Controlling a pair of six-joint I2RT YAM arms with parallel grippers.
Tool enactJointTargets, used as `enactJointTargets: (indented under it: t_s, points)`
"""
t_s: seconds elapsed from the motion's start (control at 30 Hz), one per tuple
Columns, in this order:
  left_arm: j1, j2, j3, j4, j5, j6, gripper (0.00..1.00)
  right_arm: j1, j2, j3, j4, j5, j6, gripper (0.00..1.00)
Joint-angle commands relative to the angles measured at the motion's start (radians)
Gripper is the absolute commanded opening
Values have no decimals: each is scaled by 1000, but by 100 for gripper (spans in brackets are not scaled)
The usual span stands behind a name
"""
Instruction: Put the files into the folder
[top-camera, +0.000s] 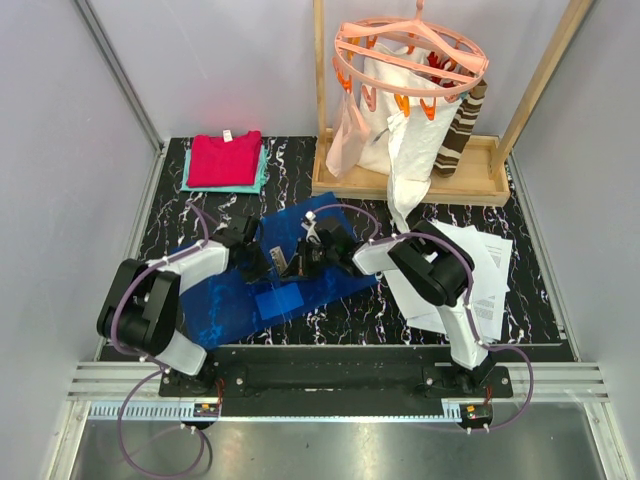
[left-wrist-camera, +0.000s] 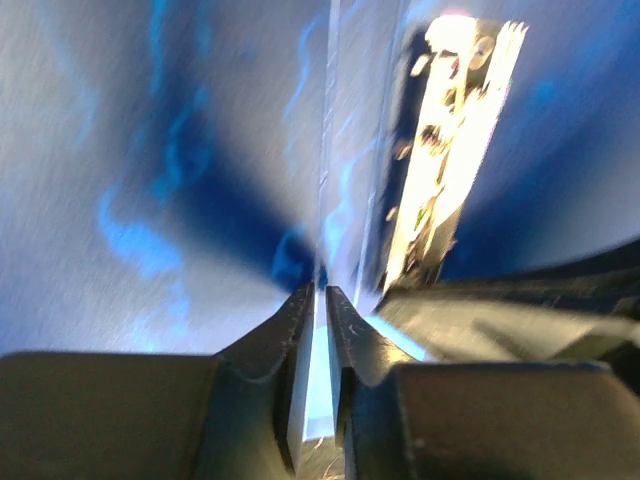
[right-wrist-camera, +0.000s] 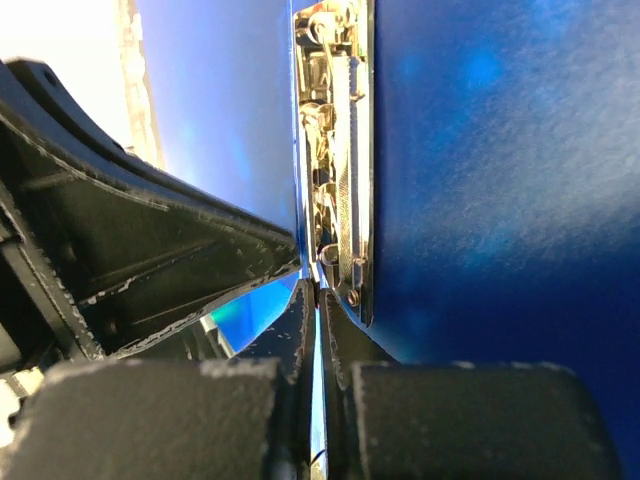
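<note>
The blue folder (top-camera: 225, 300) lies open in the middle of the table, its metal clip (right-wrist-camera: 335, 150) showing inside. My left gripper (top-camera: 262, 262) is nearly shut over the folder's crease beside the clip, with nothing between its fingertips in the left wrist view (left-wrist-camera: 321, 292). My right gripper (top-camera: 297, 262) faces it from the right and is shut on the thin metal lever at the near end of the clip (right-wrist-camera: 316, 295). The two grippers are close together over the folder's middle. The files (top-camera: 480, 265), white printed sheets, lie fanned on the table at the right, partly under my right arm.
Red and teal folded cloths (top-camera: 225, 160) lie at the back left. A wooden stand (top-camera: 405, 180) with an orange peg hanger (top-camera: 410, 50) and hanging white garments stands at the back right. Grey walls close in the table on both sides.
</note>
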Motion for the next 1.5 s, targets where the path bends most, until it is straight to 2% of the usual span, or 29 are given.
enactJointTargets:
  t_s: [0.0, 0.1, 0.2, 0.47, 0.67, 0.8, 0.87, 1.0, 1.1, 1.23, 1.37, 1.47]
  points:
    - [0, 109, 3, -85, -94, 27, 17, 18, 10, 36, -336, 258, -73, 0]
    - [0, 109, 0, -80, -96, 30, 16, 36, 15, 20, -457, 388, -85, 0]
    - [0, 114, 4, -84, -94, 35, 16, 38, 19, -35, -488, 448, -95, 0]
    - [-1, 111, 1, -83, -93, 39, 16, 36, 76, -100, -436, 461, -92, 0]
    - [-23, 68, 21, -77, -56, 122, 17, 36, 64, -125, -361, 430, -85, 0]
    - [-44, -19, -2, -13, -4, 86, 20, 36, 18, -144, -202, 263, -79, 0]
    - [-44, 5, -10, 1, 11, 64, 20, 36, -16, -132, -168, 225, -38, 0]
    - [-44, 94, -2, -61, -65, 35, 15, 36, -138, -89, -217, 204, -50, 0]
    - [-43, 85, -34, -51, -96, 12, 13, 36, -192, -28, -306, 198, -81, 0]
    - [-43, 82, -37, -54, -122, 12, 11, 27, -196, 4, -360, 177, -38, 0]
    - [-44, 80, -42, -55, -125, 10, 11, 21, -162, -61, -352, 188, -29, 0]
    - [-43, 68, -48, -54, -128, 10, 10, 9, -157, -140, -248, 166, -12, 0]
